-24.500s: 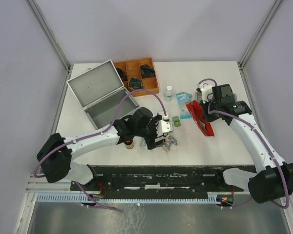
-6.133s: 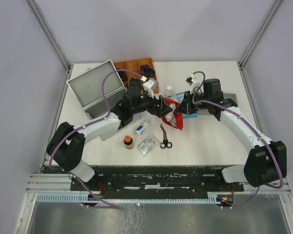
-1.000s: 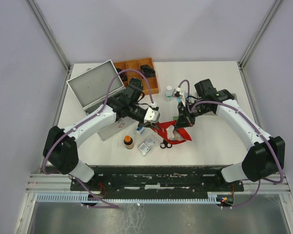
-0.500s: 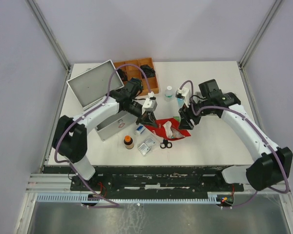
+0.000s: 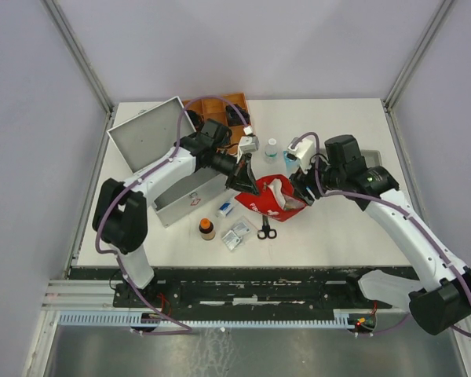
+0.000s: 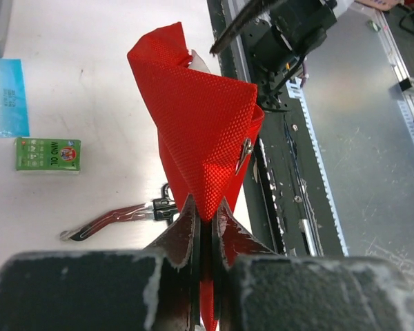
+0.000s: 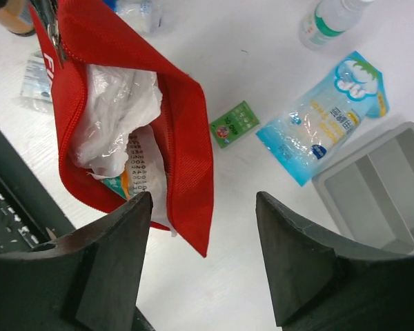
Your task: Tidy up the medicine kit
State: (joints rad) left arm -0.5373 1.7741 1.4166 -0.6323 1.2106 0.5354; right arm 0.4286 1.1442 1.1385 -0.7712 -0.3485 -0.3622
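White surface between pale walls carries everything. The medicine kit [image 5: 145,141] stands open with its lid raised, on the outer side of the left tool [image 5: 247,183] beneath that arm's forearm, and well apart from the right tool [image 5: 302,188]. The left tool is pinched shut on one corner of a red pouch [image 5: 271,206], which hangs between the two tools. Its zipped mouth gapes toward the right tool, showing crumpled white plastic [image 7: 117,110] inside (a printed packet sits under it). The right tool's jaws stand wide apart just beside the pouch and grip nothing. On the near side of the left tool lie scissors [image 5: 264,229], a brown bottle [image 5: 207,229] and blister packs [image 5: 237,236]. Beyond the right tool are a small green box [image 7: 233,124], a blue packet [image 7: 324,117], a clear bottle [image 7: 328,21] and a grey tray [image 7: 379,186]. A wooden tray [image 5: 220,106] sits behind the left tool.
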